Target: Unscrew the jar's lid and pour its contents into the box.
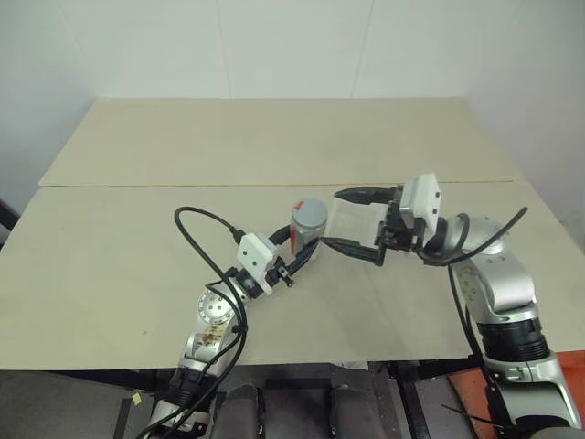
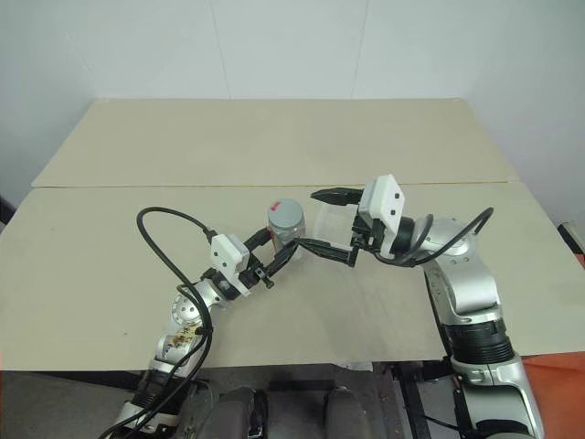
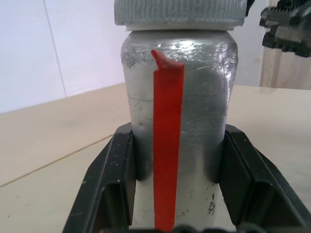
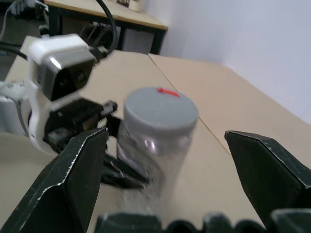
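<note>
**Gripping the jar, lid not yet off**

Holding the jar low on its body, our left gripper is pinched tight on it, keeping it upright just over the worktop. Our right gripper stands spread wide, level with the lid and just beside it, touching nothing.

We judge the main risk to be the twist: the left fingers clamp only the lower part, so the jar could turn in them or tip when the lid is wrenched. A closing right gripper that lands off-centre could also knock the jar sideways. The box sits on the worktop just beneath the right gripper, which could nudge it.

We count one jar, one lid, one box and two grippers; the contents we cannot make out.
</note>
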`<control>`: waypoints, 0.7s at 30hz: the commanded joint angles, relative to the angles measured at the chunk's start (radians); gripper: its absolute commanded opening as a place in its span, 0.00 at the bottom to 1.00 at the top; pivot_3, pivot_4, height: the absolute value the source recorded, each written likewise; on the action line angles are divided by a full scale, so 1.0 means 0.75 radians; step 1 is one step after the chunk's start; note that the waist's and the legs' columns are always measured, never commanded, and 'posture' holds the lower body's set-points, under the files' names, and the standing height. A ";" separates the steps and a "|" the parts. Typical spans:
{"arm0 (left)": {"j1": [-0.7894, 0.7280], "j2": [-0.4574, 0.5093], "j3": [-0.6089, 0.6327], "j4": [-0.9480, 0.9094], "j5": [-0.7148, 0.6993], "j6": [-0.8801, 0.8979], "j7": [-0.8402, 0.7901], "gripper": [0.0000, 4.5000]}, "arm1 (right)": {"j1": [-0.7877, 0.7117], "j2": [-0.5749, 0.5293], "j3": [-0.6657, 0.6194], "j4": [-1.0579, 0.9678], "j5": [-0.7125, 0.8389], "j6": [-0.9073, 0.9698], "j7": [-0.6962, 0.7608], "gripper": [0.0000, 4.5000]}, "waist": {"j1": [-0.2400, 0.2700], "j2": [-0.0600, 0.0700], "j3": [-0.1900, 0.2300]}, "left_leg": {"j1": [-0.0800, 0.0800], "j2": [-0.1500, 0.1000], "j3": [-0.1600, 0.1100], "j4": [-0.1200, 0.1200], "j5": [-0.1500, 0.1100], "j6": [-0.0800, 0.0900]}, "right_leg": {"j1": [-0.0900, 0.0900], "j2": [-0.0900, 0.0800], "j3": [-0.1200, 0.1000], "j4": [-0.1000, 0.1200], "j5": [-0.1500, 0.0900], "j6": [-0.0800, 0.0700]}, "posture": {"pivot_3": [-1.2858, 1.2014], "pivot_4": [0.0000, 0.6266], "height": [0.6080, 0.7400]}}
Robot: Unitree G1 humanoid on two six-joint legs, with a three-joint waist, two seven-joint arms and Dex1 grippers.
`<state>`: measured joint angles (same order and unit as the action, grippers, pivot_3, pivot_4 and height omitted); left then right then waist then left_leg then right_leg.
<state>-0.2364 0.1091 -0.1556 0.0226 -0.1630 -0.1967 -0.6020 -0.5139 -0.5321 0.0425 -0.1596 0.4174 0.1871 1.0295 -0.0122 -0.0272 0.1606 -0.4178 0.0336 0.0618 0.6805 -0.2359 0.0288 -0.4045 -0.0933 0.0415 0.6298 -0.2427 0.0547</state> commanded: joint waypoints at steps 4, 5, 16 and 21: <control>-0.024 -0.009 -0.005 -0.007 -0.009 -0.038 0.004 0.44 | -0.144 0.138 0.068 0.027 -0.044 0.010 -0.114 0.99 | -0.001 0.000 0.000 | 0.001 0.000 0.000 0.000 0.000 0.000 | 0.000 0.000 0.000 0.001 0.000 0.000 | 0.52 0.24 1.00; -0.023 -0.009 -0.005 -0.007 -0.008 -0.038 0.006 0.44 | -0.159 0.150 0.077 0.044 -0.052 0.004 -0.117 0.99 | 0.004 0.000 0.000 | 0.001 0.000 0.000 0.000 0.000 0.000 | 0.000 0.000 0.000 0.001 0.000 0.000 | 0.52 0.24 1.00; -0.014 -0.010 -0.003 -0.010 -0.004 -0.041 0.018 0.44 | -0.166 0.137 0.058 0.117 -0.079 -0.014 -0.105 0.99 | 0.013 0.000 0.000 | 0.000 0.000 0.000 0.000 0.000 0.000 | 0.000 0.000 0.000 0.000 0.000 0.000 | 0.52 0.24 1.00; -0.015 -0.006 -0.004 -0.013 -0.008 -0.040 0.015 0.44 | -0.141 0.103 0.025 0.112 -0.076 -0.010 -0.114 0.99 | 0.013 0.000 0.000 | 0.000 0.000 0.000 0.000 0.000 0.000 | 0.000 0.000 0.000 0.000 0.000 0.000 | 0.52 0.24 1.00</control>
<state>-0.2384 0.1070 -0.1570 0.0363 -0.1598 -0.1992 -0.5892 -0.6196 -0.4357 0.1095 -0.0536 0.3572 0.2006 0.9527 -0.0022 -0.0272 0.1606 -0.4176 0.0334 0.0622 0.6807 -0.2358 0.0288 -0.4042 -0.0935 0.0412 0.6297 -0.2427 0.0547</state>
